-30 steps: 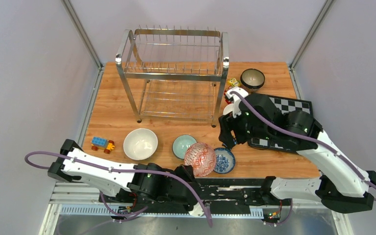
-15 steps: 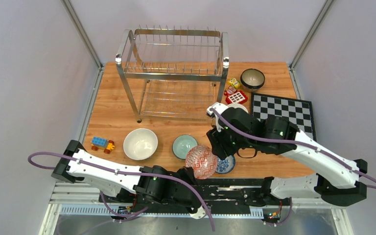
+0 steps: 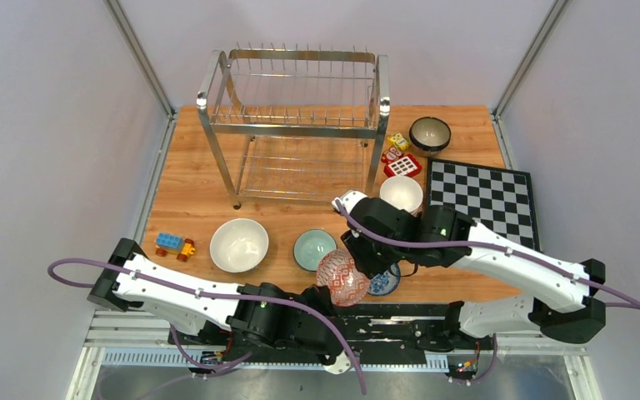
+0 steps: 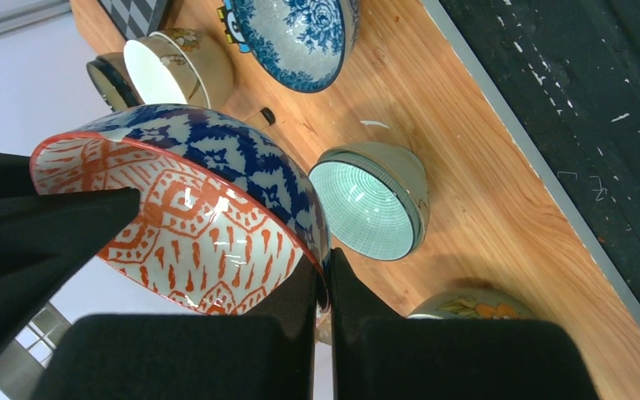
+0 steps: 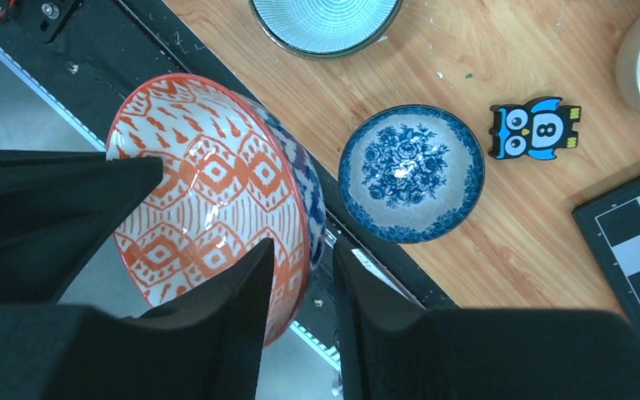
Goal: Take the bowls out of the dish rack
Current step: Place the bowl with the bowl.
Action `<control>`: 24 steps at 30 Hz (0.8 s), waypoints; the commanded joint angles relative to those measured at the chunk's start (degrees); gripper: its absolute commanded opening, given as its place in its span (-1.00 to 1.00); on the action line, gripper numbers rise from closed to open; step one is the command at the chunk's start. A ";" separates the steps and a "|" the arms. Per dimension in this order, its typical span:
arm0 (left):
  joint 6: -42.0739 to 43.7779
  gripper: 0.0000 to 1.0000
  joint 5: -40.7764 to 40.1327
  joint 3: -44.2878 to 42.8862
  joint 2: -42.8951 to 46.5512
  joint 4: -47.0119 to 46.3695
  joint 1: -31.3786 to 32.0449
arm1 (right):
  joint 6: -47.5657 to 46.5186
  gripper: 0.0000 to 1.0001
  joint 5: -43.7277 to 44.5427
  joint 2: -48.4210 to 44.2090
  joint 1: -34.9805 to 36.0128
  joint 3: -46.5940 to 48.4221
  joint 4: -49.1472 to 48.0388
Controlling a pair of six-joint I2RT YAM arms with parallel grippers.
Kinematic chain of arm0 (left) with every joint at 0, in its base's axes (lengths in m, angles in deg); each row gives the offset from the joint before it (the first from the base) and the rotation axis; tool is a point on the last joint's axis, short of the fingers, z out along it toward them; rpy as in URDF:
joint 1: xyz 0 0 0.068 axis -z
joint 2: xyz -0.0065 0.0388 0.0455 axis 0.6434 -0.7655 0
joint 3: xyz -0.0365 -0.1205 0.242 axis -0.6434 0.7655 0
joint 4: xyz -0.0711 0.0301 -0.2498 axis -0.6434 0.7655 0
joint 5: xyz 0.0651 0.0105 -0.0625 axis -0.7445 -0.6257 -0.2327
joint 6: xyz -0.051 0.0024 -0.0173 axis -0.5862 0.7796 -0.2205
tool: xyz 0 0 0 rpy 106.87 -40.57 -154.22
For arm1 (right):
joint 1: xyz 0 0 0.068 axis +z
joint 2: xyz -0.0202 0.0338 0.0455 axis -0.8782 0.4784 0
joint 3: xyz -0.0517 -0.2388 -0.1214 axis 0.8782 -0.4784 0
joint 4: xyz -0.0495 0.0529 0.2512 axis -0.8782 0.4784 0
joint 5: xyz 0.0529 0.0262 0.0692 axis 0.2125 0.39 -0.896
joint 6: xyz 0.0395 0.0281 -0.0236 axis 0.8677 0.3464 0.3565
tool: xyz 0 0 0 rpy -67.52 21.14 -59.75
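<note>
The dish rack (image 3: pixel 296 125) stands at the back of the table with no bowl on either tier. A pink-red patterned bowl (image 3: pixel 342 277) (image 4: pixel 192 217) (image 5: pixel 217 192) hangs tilted over the table's front edge, my left gripper (image 3: pixel 327 287) (image 4: pixel 323 267) shut on its rim. My right gripper (image 3: pixel 365 265) (image 5: pixel 304 246) straddles the same rim, one finger inside and one outside, with a gap still showing. On the table lie a white bowl (image 3: pixel 238 244), a celadon bowl (image 3: pixel 313 248) (image 5: pixel 325 21), a blue-patterned bowl (image 3: pixel 383 282) (image 5: pixel 411 171), a cream bowl (image 3: pixel 401 193) and a dark brown bowl (image 3: pixel 429 133).
A chessboard (image 3: pixel 483 192) lies at the right. Toy blocks (image 3: pixel 175 244) sit front left, and a red toy (image 3: pixel 402 165) and a yellow one (image 3: pixel 397 142) sit beside the rack. An owl tile (image 5: pixel 536 129) lies near the blue bowl.
My right arm has swung from the chessboard forward and left to the held bowl, its fingers narrowing around the rim. The left gripper has held the bowl in place.
</note>
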 commanded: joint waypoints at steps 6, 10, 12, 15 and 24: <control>-2.23 -1.00 -1.03 -1.22 0.91 -3.21 0.45 | 0.97 -0.73 2.18 2.92 2.07 -0.53 1.07; -5.05 -1.00 -3.79 -1.19 0.40 -4.72 0.50 | 1.38 -0.94 4.09 2.19 2.20 -0.63 1.24; -6.96 -0.69 -6.85 -1.43 0.02 -5.03 0.45 | 1.73 -0.94 5.28 1.53 2.16 -0.47 1.48; -10.96 0.18 -11.14 -1.82 0.65 -5.92 0.51 | 2.66 -0.94 8.46 -0.09 2.18 -0.15 1.94; -26.18 1.00 -17.69 4.45 12.27 -12.98 0.37 | 7.73 -0.94 21.01 -9.79 -0.23 -6.22 1.86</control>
